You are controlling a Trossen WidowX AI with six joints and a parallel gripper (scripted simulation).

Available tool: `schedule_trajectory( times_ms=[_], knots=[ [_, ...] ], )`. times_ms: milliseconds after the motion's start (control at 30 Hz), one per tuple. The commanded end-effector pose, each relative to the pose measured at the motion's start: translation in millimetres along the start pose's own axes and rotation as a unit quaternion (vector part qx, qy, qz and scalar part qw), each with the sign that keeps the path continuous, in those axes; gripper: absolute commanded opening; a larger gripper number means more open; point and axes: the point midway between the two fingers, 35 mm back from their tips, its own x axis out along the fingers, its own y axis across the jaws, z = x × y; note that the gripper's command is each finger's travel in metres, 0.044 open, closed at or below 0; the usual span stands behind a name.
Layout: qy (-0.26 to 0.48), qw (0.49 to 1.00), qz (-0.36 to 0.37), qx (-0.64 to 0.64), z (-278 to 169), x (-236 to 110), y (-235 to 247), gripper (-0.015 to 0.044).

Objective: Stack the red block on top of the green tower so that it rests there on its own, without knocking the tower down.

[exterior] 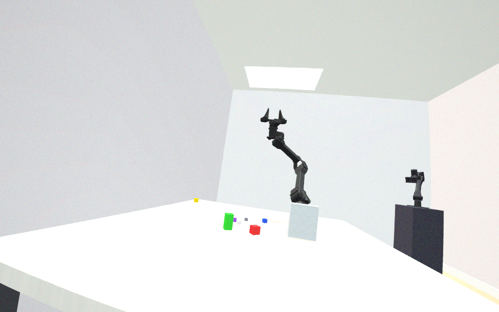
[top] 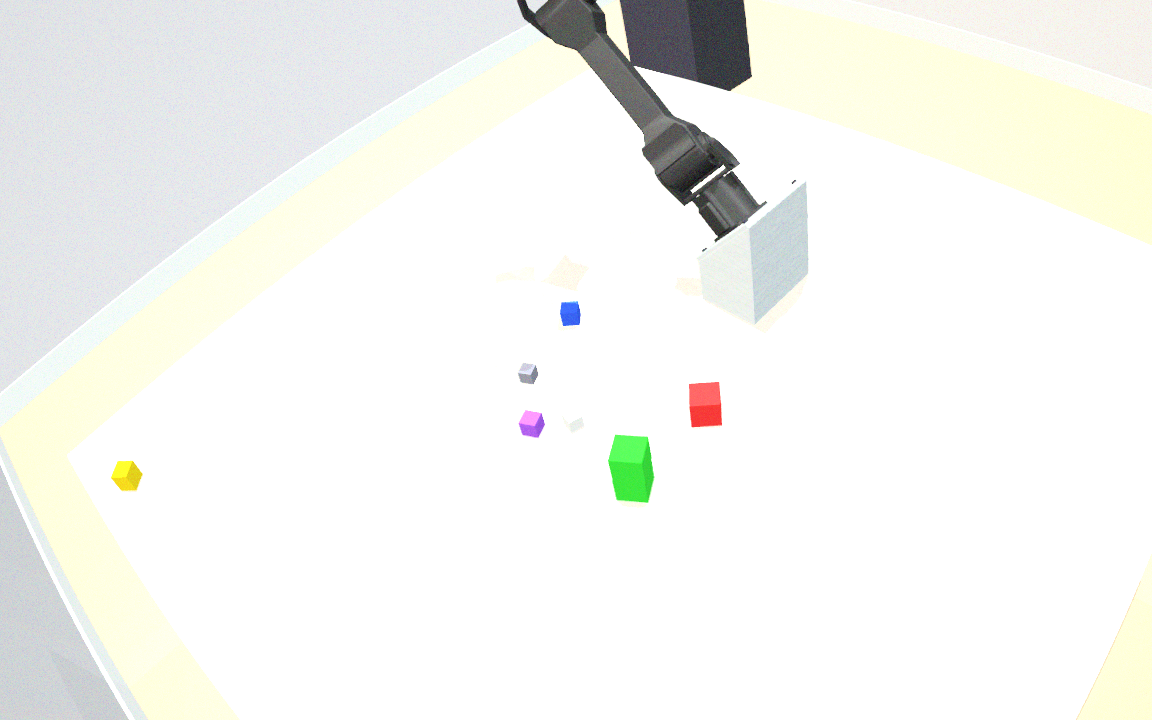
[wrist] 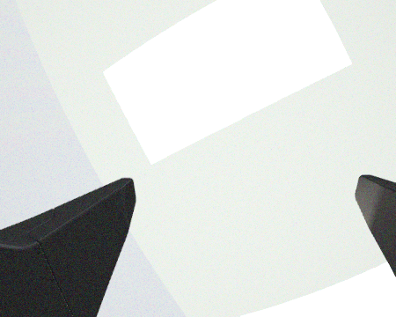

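The red block [top: 704, 403] [exterior: 254, 229] lies on the white table [top: 831, 537] [exterior: 166, 252], apart from the green tower [top: 630, 467] [exterior: 228, 221], which stands upright a short way off. My gripper [exterior: 273, 112] [wrist: 245, 188] is open and empty. It points straight up at the ceiling, high above the table on the raised arm, far from both blocks. In the wrist view only the two dark fingertips and ceiling lights show. The gripper is out of frame in the top view.
Small blue [top: 569, 312] [exterior: 264, 220], grey [top: 527, 372], purple [top: 531, 423] and pale white [top: 574, 422] cubes lie near the tower; a yellow cube [top: 126, 475] [exterior: 196, 200] sits far off. The arm stands on a white pedestal [top: 755, 259] [exterior: 302, 222]. A dark stand [exterior: 418, 234] is beside the table.
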Motion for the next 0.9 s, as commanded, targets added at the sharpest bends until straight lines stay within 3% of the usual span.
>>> schedule_trajectory(
  times_ms=[0,167,367,600,867],
  knots=[
    [0.013,0.984,0.09,0.151,24,0,72,0.044],
    [0.043,0.93,0.198,0.308,59,-13,150,0.044],
    [0.097,0.82,0.326,0.459,114,-46,233,0.044],
    [0.183,0.646,0.468,0.574,191,-108,309,0.044],
    [0.311,0.412,0.609,0.602,284,-210,357,0.044]
  ],
)
